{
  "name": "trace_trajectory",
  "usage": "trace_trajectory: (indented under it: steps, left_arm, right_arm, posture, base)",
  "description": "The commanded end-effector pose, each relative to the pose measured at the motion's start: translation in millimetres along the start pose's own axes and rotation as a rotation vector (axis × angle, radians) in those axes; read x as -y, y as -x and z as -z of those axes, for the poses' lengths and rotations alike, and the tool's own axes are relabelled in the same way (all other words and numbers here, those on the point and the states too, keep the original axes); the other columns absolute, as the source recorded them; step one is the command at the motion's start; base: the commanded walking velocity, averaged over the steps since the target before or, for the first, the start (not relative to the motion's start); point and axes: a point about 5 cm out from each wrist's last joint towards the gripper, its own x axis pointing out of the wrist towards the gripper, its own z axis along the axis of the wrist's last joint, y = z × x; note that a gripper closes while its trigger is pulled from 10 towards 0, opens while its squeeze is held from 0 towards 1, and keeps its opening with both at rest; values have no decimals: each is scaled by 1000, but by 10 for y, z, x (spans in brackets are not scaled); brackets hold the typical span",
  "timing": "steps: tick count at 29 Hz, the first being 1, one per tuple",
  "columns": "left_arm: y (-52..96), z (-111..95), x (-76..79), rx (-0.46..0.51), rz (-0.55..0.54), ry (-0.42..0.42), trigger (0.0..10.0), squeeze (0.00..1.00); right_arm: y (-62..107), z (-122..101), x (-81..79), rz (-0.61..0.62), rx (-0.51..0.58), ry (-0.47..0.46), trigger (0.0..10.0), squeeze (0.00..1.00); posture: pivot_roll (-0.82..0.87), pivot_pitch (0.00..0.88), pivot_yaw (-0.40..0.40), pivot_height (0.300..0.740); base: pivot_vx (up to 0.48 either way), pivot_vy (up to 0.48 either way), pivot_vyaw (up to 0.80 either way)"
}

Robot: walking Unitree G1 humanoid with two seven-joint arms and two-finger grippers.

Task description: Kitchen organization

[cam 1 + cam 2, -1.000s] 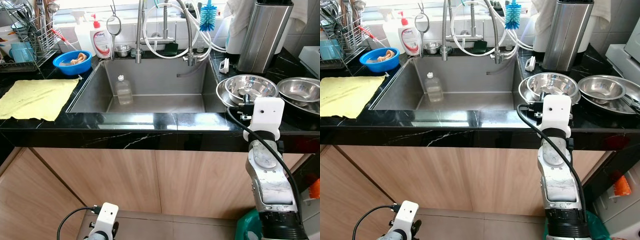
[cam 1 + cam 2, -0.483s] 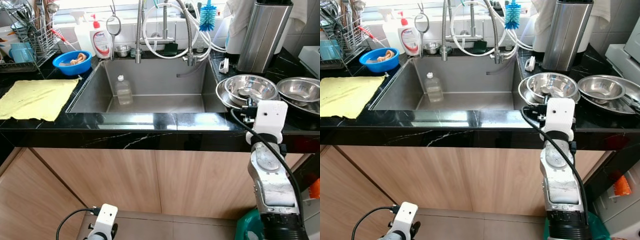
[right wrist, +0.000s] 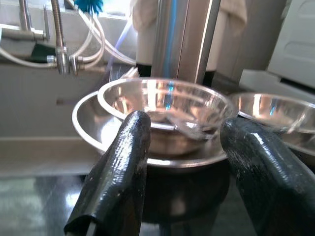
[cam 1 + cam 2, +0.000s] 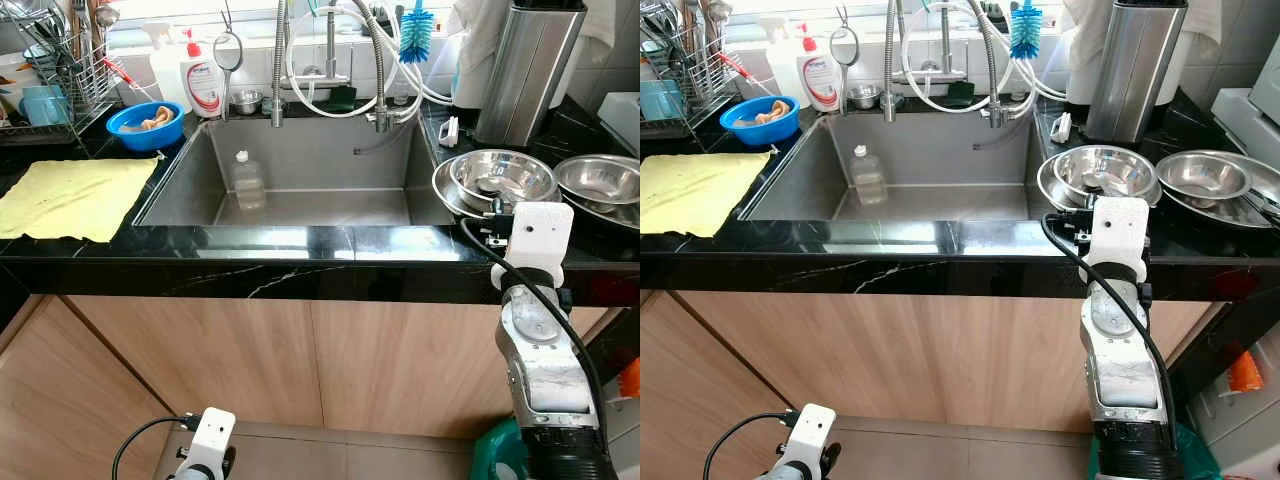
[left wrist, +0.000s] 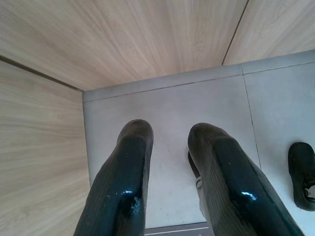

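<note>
right wrist view: spoon (image 3: 184, 129) in bowl (image 3: 165, 105)

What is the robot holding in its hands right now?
Nothing. The right gripper is open in front of the stacked steel bowls on the counter, not touching them. The left gripper hangs open down near the floor.

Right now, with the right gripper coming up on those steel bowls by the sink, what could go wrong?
The right gripper is open, low at the counter edge, so it could push the stacked steel bowls rather than grasp them. Pushed, they may hit the second bowl stack or the steel canister.
</note>
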Motion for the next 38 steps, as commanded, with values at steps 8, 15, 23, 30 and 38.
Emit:
trace_trajectory:
  steps: [8,15,23,30,38]
  left_arm:
    - [10,11,-48,4,-23,7,10000,0]
    - [9,10,-41,4,-20,7,10000,0]
    - [9,10,-44,4,-21,6,10000,0]
    - [9,12,-41,3,-19,6,10000,0]
    - [10,15,-40,4,-21,5,10000,0]
  right_arm:
    - [-84,-37,-75,-30,-6,-10,10000,0]
    - [-112,-50,-89,-33,-1,-14,10000,0]
    - [-135,-72,-113,-35,10,-21,0,0]
    - [-138,-89,-158,-43,20,-34,0,0]
    - [-143,-106,-165,-43,32,-39,0,0]
  posture:
    - [-69,0,72,740]
    - [-72,0,75,740]
    - [-70,0,75,740]
    - [-69,0,75,740]
    - [-67,0,73,740]
  base:
    - [0,0,0]
    - [0,0,0]
    - [0,0,0]
    - [0,0,0]
    - [0,0,0]
